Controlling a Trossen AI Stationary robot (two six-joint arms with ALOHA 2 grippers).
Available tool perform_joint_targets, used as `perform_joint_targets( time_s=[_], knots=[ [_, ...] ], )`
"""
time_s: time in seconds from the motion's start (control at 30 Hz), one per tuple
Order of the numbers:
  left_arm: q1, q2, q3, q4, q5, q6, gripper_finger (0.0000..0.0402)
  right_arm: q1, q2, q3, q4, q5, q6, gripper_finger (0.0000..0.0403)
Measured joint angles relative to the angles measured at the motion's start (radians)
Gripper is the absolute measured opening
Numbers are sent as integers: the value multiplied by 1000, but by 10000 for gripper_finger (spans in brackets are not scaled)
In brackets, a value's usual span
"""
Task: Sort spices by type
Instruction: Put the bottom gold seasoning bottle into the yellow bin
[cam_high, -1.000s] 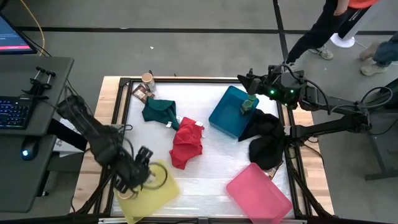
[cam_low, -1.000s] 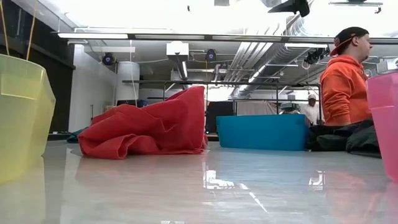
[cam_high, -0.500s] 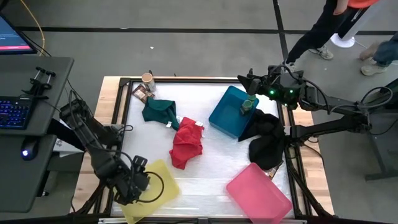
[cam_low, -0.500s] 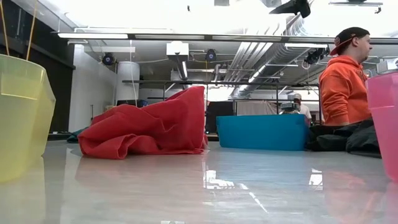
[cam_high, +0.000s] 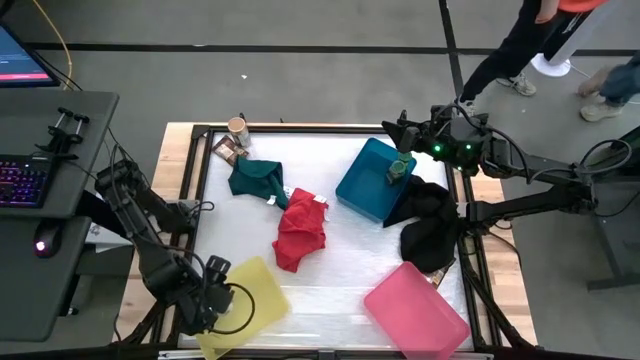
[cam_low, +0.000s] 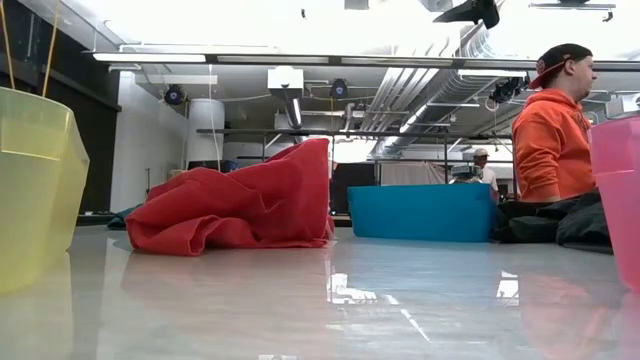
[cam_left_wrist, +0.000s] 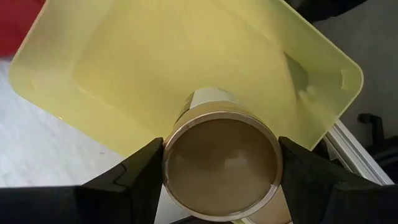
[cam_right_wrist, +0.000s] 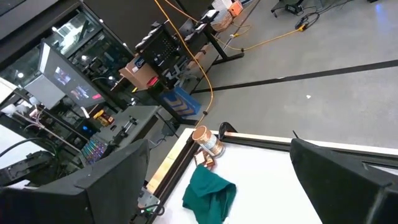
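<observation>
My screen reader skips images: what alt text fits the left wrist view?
The left end effector grips a tan-lidded spice jar between its two dark fingers, held over the empty yellow tray. A red cloth shows at one corner.

Robotics lab, exposed ducts, cabled workstations

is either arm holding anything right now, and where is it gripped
The left end effector is shut on a tan-lidded jar, gripping its sides just below the lid, over the yellow tray. The right end effector holds nothing visible.
</observation>
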Motion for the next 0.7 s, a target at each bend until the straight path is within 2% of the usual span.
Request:
perform_joint_targets(
  time_s=[0.2,0.57,0.7],
  knots=[
    [-2,0,0,0,-16,11,238,0,0,0,0,0,1,383],
    [0,0,-1,2,-38,36,275,0,0,0,-2,0,3,383],
    [0,1,-53,16,-11,1,276,0,0,0,-2,0,3,383]
  ],
)
